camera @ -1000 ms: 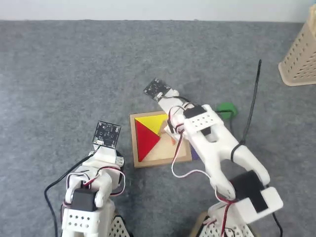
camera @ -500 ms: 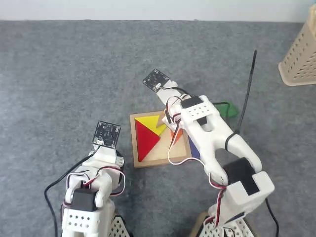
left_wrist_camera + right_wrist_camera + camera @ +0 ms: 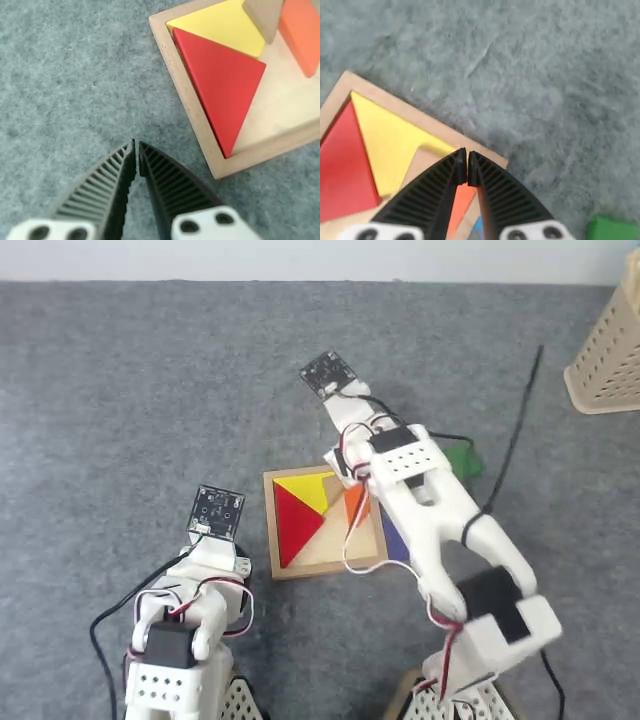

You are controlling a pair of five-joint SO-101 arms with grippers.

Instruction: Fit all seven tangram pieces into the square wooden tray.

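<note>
Left gripper (image 3: 136,146): jaws pressed together on nothing, over grey carpet (image 3: 75,75). Just ahead of the tips and a little aside, a corner of the square wooden tray (image 3: 189,95), with red triangle (image 3: 222,85) and yellow triangle (image 3: 220,25) flat inside. Right gripper (image 3: 466,153): jaws likewise closed and empty, tips above the tray's rim (yellow triangle just beside them). Under those jaws, an orange piece (image 3: 461,198). Outside the tray, well apart from the tips, a green piece (image 3: 607,227) on the carpet.
</note>
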